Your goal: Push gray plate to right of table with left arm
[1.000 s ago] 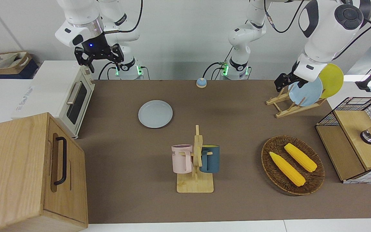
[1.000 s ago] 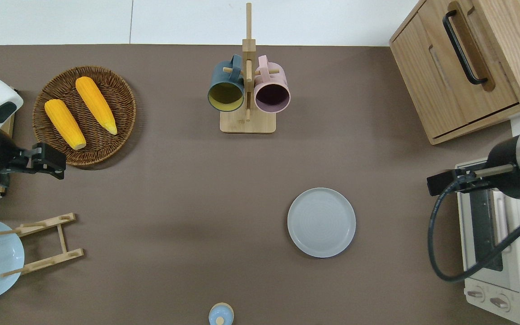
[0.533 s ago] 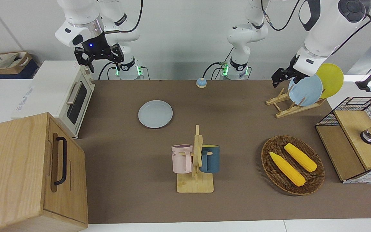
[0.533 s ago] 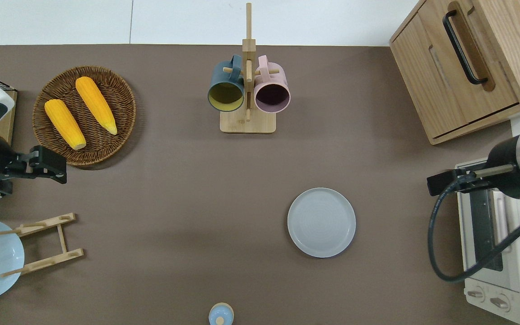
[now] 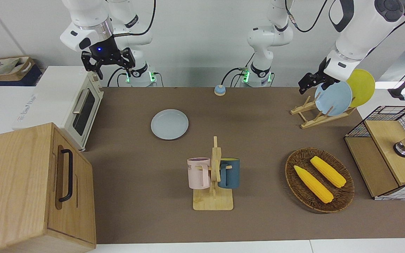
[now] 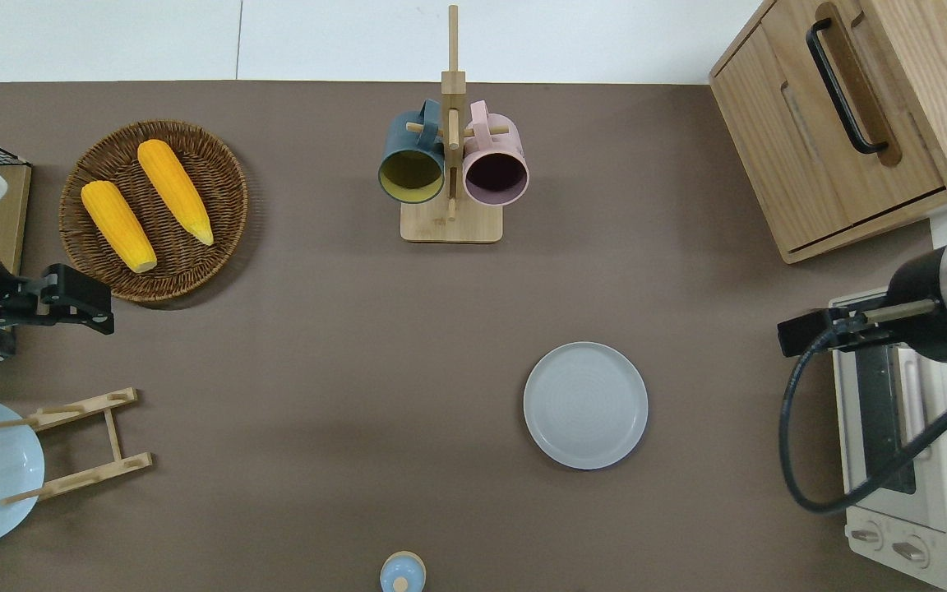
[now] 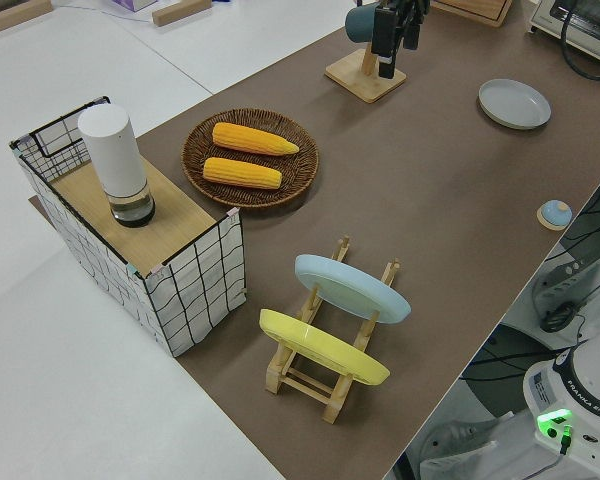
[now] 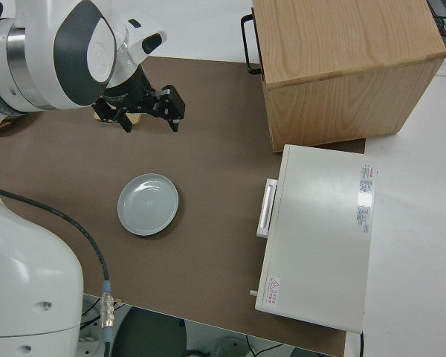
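Observation:
The gray plate (image 5: 169, 124) lies flat on the table's brown mat (image 5: 258, 140), toward the right arm's end and nearer to the robots than the mug rack. It also shows in the overhead view (image 6: 585, 405), the left side view (image 7: 514, 103) and the right side view (image 8: 148, 204). My left gripper (image 5: 305, 86) is open and empty in the air. It is over the mat (image 6: 95, 304) between the wicker basket and the wooden plate rack, far from the gray plate. My right gripper (image 5: 107, 63), with the blue light, is open and parked.
A mug rack (image 5: 213, 175) holds a pink and a dark blue mug. A wicker basket (image 5: 319, 180) holds two corn cobs. A plate rack (image 5: 332, 100) holds a sky-blue and a yellow plate. Also here: a toaster oven (image 5: 79, 109), a wooden cabinet (image 5: 30, 186), a wire crate (image 5: 389, 151) and a small bell (image 5: 219, 90).
My left gripper has risen a little and shifted slightly over the mat by the basket. The gray plate and the right arm have not moved.

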